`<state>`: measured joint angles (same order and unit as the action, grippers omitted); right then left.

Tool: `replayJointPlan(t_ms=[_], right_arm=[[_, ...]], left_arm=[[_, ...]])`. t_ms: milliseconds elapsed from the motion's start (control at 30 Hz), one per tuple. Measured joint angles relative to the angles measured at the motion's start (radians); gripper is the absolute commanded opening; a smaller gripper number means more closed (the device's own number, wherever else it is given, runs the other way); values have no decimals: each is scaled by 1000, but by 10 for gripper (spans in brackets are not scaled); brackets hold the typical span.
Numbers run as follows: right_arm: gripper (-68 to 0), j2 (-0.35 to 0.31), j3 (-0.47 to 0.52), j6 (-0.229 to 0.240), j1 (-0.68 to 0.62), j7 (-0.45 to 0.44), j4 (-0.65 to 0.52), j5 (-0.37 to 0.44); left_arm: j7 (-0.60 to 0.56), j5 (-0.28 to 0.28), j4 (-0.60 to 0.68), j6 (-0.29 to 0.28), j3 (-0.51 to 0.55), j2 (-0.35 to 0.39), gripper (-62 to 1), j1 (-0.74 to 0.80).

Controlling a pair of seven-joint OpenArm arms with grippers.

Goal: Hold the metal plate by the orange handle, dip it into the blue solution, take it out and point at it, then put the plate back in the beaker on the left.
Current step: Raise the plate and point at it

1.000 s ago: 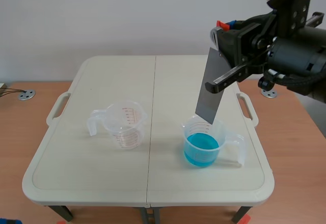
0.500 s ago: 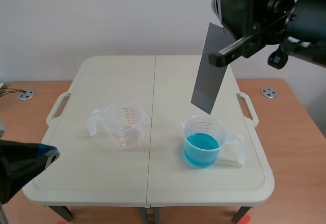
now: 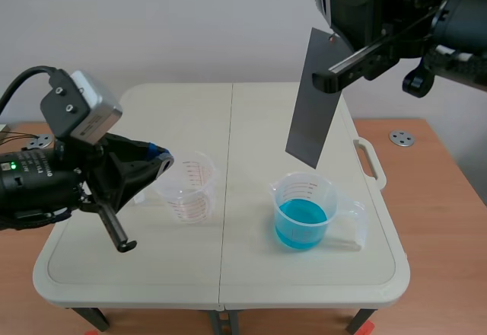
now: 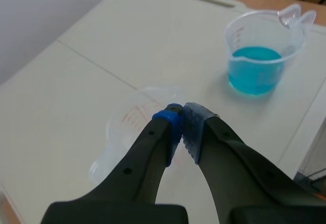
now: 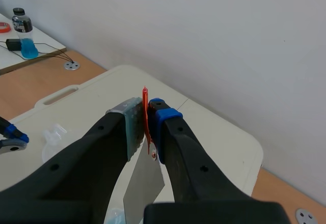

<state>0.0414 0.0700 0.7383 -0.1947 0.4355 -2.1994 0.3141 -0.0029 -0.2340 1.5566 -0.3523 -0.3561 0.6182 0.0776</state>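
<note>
The right gripper (image 5: 145, 124), raised high over the table's right half, is clamped on the thin orange handle (image 5: 146, 113), its grey-green and blue pads pressing the strip from either side. From the handle the grey metal plate (image 3: 312, 99) hangs down at a slight tilt. Its lower edge sits just above the beaker of blue solution (image 3: 306, 212) and clear of the rim. That clear plastic beaker stands on the right half of the cream folding table (image 3: 228, 114), its handle turned toward the table's right edge, with the blue liquid filling its lower part.

The left gripper (image 4: 182, 119) comes in low from the left with its two fingers pressed together and nothing between them. In the left wrist view its tips hover over the empty beaker (image 4: 133, 113), a clear measuring beaker with red markings that stands on the table's left half, well apart from the blue one. In the right wrist view, a small bottle (image 5: 22, 34) part-filled with blue liquid stands on a side surface beyond the table.
</note>
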Motion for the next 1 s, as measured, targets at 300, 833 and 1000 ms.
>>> replayJointPlan(t_ms=[300, 833, 1000], right_arm=[[-662, 0, 0, 0, 0, 19, 0, 20], [-662, 0, 0, 0, 0, 23, 0, 20], [-662, 0, 0, 0, 0, 23, 0, 20]], left_arm=[[82, 97, 0, 0, -92, -141, -583, -131], [109, 133, -86, -1, -239, -245, -583, -237], [108, 146, -133, -1, -246, -266, -583, -245]])
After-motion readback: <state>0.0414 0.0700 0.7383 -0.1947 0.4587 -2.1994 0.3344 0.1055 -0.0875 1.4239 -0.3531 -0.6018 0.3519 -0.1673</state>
